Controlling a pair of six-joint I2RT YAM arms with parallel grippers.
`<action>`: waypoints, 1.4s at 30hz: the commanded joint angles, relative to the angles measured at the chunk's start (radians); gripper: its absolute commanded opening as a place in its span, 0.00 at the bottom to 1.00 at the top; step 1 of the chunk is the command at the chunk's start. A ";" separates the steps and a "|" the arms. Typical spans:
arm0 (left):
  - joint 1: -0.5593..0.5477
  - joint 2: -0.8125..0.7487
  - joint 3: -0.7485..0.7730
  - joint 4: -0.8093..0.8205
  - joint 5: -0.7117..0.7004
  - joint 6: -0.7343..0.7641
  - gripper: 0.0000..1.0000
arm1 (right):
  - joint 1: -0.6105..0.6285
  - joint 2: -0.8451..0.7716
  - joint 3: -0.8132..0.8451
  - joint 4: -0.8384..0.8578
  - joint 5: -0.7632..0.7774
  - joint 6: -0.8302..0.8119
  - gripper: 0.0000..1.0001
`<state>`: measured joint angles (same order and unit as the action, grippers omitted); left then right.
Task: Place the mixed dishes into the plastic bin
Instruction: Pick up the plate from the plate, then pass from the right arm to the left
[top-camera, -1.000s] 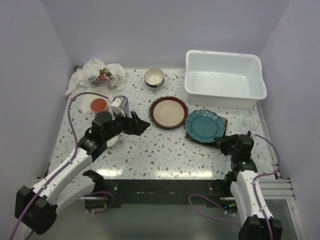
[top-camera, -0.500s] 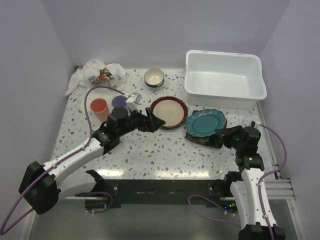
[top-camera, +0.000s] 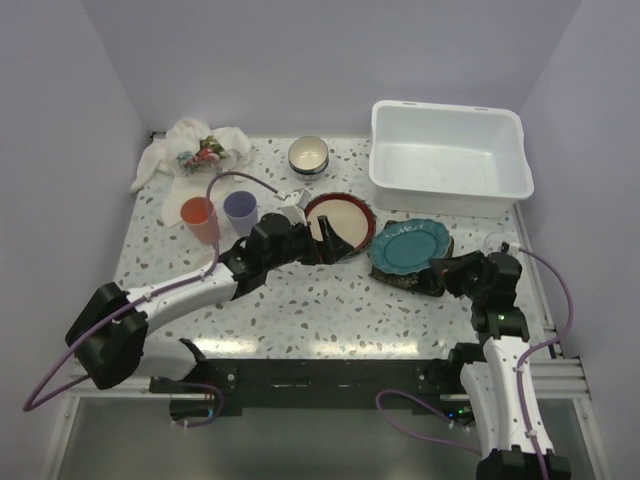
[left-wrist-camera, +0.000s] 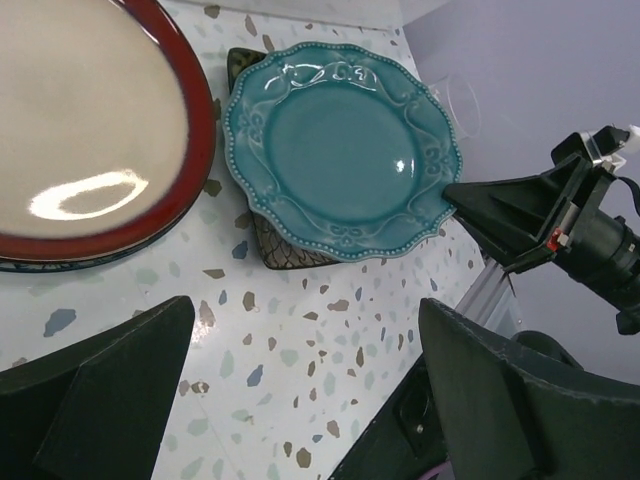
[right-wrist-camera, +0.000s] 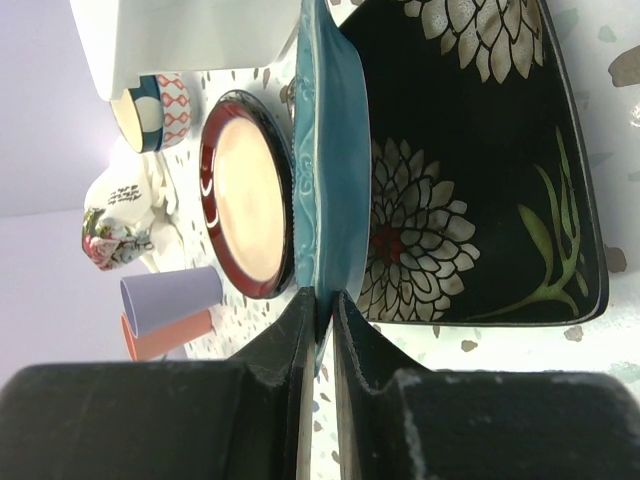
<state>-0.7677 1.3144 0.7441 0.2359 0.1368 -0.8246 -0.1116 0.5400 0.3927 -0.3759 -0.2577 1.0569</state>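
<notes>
**Dishes and bin: holdings on the counter**

Logged the right tool (right-wrist-camera: 322, 300) nearly closed, its fingers pinched on the near-right rim of the teal plate (top-camera: 410, 243). Found that plate lying over the dark square plate (right-wrist-camera: 450, 200), near the right edge of the counter (top-camera: 330, 310), with a corner of the square plate showing past the teal rim on the near side. Could not settle contact between the two.

Logged the left tool (top-camera: 333, 240) spread wide, with nothing between its fingers. Found it held over the near part of the red plate (top-camera: 345, 208), itself flat on the counter just left of the teal plate.

Noted the bowl (top-camera: 308, 154) upright toward the far edge, behind the red plate and well apart from it. Noted the orange cup (top-camera: 198, 213) and the purple cup (top-camera: 240, 208) standing side by side on the left of the counter, well apart from both tools. Listed the cloth (top-camera: 195, 150) crumpled in the far-left corner.

Listed the bin (top-camera: 445, 195) at the far right of the counter, behind the teal plate and apart from it. Counted every dish outside the bin, on or above the counter.
</notes>
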 joint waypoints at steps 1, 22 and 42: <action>-0.041 0.092 0.113 0.019 -0.063 -0.117 0.99 | 0.004 -0.026 0.074 0.101 -0.077 0.031 0.00; -0.090 0.548 0.339 -0.009 0.001 -0.320 0.89 | 0.030 -0.048 0.040 0.023 -0.074 0.058 0.00; -0.097 0.611 0.351 0.071 0.023 -0.398 0.68 | 0.076 -0.087 0.020 -0.067 -0.087 0.072 0.00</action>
<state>-0.8581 1.9217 1.0740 0.2428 0.1432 -1.1950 -0.0513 0.4778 0.3923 -0.4778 -0.2794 1.1019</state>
